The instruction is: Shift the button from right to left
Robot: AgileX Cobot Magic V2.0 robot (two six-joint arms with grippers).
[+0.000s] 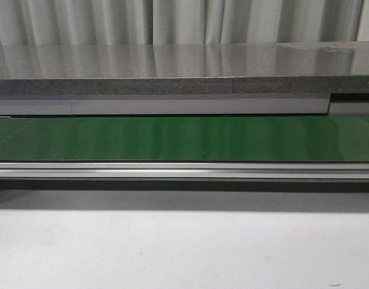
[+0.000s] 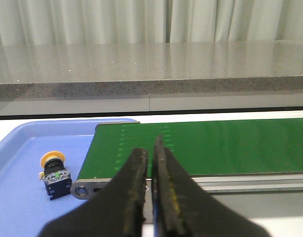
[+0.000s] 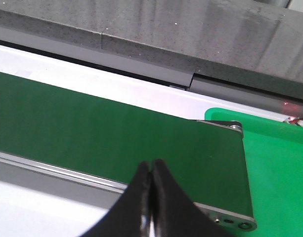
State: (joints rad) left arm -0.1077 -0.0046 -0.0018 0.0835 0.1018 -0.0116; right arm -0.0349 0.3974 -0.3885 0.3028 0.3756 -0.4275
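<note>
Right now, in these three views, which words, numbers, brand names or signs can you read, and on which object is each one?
None can be read.
Button: small pale marks on its black body, too small to read as text.
Belt: plain green with faint pale lines, no writing.
Blue tray: no label shows.
Green tray: no label shows.

matt green belt (image 1: 172, 138), speckled stone counter (image 1: 172, 60)

blue tray (image 2: 22, 148): cut off | green tray (image 3: 280, 163): cut off | button (image 2: 54, 174) marks: too small
</note>
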